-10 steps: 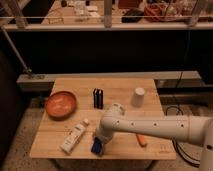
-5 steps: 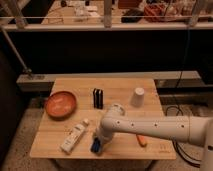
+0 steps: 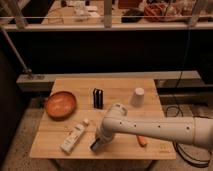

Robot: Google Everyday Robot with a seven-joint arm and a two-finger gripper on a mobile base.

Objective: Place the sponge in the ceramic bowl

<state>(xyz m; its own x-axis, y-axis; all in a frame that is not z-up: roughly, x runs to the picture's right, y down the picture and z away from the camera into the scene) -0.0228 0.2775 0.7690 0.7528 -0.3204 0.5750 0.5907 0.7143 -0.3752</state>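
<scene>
The ceramic bowl (image 3: 60, 104) is a wide orange-brown dish standing empty at the table's left side. The sponge (image 3: 94, 145), a small dark-blue pad, lies near the front edge of the wooden table (image 3: 120, 87), mostly covered by the arm's end. My gripper (image 3: 97, 142) points down right at the sponge, at the end of the white arm that comes in from the right. The bowl lies up and to the left of the gripper, well apart from it.
A white bottle (image 3: 73, 138) lies on its side left of the gripper. An upright black box (image 3: 97, 98) stands mid-table, a white cup (image 3: 138, 96) at the right, and an orange stick (image 3: 142, 141) by the arm. Black cables (image 3: 175, 112) hang right of the table.
The gripper has stayed low over the sponge with only a slight shift. Nothing else on the table has moved.
</scene>
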